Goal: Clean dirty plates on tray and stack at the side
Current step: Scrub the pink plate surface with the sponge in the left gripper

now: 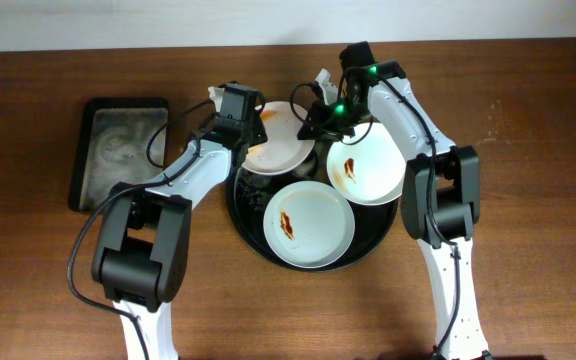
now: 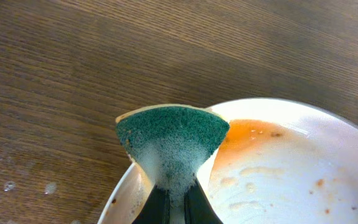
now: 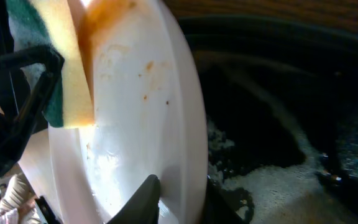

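White soapy plate (image 1: 273, 150), upper centre, likely stiff and slippery: right gripper (image 3: 180, 194) pinches its rim, the safest hold; left gripper (image 2: 176, 200) clamps soft sponge (image 2: 173, 134).

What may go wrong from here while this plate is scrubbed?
1. The right gripper pinches only the rim of the tilted round white sauce-smeared plate; being soapy, it may slip when the green-and-yellow sponge in the left gripper pushes on it.
2. If it drops, it may hit the other two white plates on the large round black tray.
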